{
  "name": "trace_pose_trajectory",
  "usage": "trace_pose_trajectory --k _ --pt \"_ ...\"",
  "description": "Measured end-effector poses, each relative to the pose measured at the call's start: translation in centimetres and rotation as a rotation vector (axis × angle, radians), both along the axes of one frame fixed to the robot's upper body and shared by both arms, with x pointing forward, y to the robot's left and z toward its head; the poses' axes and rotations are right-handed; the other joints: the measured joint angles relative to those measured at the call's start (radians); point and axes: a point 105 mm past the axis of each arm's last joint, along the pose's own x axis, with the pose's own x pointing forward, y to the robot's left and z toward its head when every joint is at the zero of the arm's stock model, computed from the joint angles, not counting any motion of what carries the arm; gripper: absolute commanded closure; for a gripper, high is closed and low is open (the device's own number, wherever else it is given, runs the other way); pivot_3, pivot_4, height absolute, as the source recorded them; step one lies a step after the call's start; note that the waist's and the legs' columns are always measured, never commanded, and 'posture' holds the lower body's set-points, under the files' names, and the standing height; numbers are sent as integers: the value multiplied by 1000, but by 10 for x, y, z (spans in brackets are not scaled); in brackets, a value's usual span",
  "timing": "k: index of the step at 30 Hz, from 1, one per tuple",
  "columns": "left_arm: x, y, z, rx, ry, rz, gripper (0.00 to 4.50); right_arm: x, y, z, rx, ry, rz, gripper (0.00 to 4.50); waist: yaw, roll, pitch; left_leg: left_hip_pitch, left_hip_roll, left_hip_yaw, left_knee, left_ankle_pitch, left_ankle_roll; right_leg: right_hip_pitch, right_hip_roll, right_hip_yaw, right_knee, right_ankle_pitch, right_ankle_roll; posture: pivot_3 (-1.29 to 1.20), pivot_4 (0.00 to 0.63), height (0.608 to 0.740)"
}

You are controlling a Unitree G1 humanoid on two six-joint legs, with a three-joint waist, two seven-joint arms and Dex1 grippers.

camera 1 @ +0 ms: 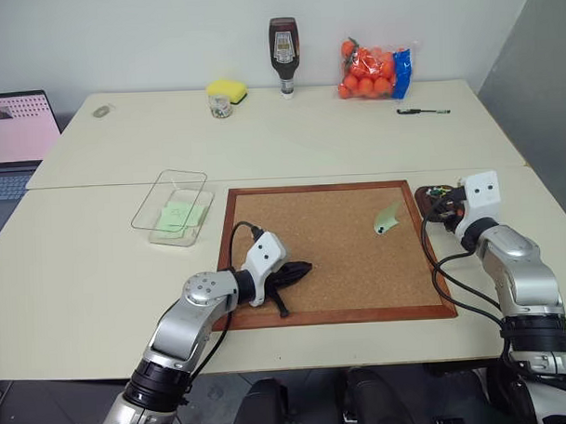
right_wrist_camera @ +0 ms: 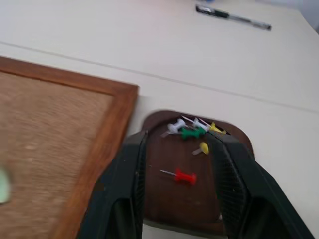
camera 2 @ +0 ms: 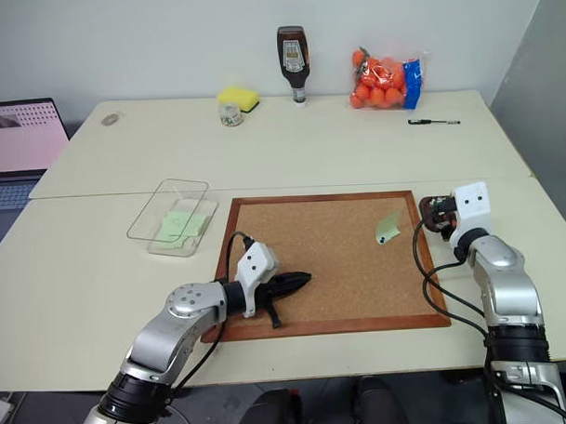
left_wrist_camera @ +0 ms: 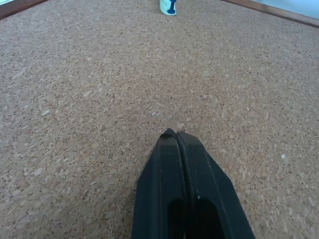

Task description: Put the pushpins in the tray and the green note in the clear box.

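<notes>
Head views: your right end effector [camera 1: 440,206] hovers over the tray [camera 1: 422,192] at the corkboard's [camera 1: 331,247] 3 o'clock edge; a green note [camera 1: 387,217] is still pinned there. Left wrist view: left end effector [left_wrist_camera: 175,137] is shut, empty. Right wrist view: fingers parted, holding nothing, pushpins [right_wrist_camera: 185,176] lying below. Next, I judge, pull that last pin. No legible writing.

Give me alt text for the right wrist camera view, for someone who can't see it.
The right gripper hangs with its two black fingers apart over a small dark brown tray holding loose pushpins: red, green, yellow and white. The tray sits on a pale table beside the wooden frame of a corkboard, with a pen farther off.
</notes>
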Motion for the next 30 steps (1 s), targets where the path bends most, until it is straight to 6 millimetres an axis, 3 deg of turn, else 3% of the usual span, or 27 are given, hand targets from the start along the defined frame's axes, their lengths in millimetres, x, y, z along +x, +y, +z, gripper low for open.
trace_pose_trajectory --k 6,11,14,30 --pt "0 0 0 3 0 2 4500 -35 40 -16 22 87 223 2566 -1 0 0 0 0 0 0 0 0 0 0 0 0 0 1 0 150 740" --pt "0 0 0 3 0 1 4500 -44 72 -20 26 123 367 2566 -1 0 0 1 0 -1 0 0 0 0 0 -1 0 0 1 0 150 740" --pt "0 0 0 3 0 0 4500 -43 82 -25 17 142 396 2566 -1 0 0 0 0 -1 0 0 0 0 0 0 0 0 1 0 150 740" --pt "0 0 0 1 0 2 4500 -33 80 -37 16 184 376 2566 0 0 0 0 0 -1 0 0 0 0 0 0 0 0 1 0 150 740"
